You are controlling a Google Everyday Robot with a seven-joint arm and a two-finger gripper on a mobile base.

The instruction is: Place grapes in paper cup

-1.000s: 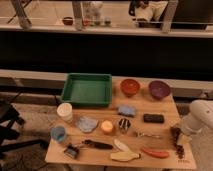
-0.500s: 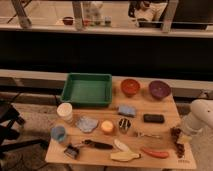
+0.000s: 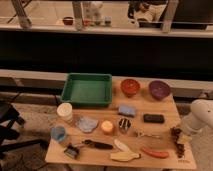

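White arm point(image 3: 200, 116) comes in from the right, bent down twd the table point(image 3: 165, 129) edge. Gripper point(image 3: 181, 135) sits low, right at the grapes point(image 3: 177, 143); closed; can't tell if it touches them. Grapes lie at the far right edge, next to the carrot point(image 3: 155, 153). Paper cup point(image 3: 65, 112) stands upright on the left, well apart. Between them: black block point(image 3: 153, 118), metal cup point(image 3: 124, 124), orange ball point(image 3: 107, 127). Green tray point(image 3: 87, 90) & 2 bowls at the back
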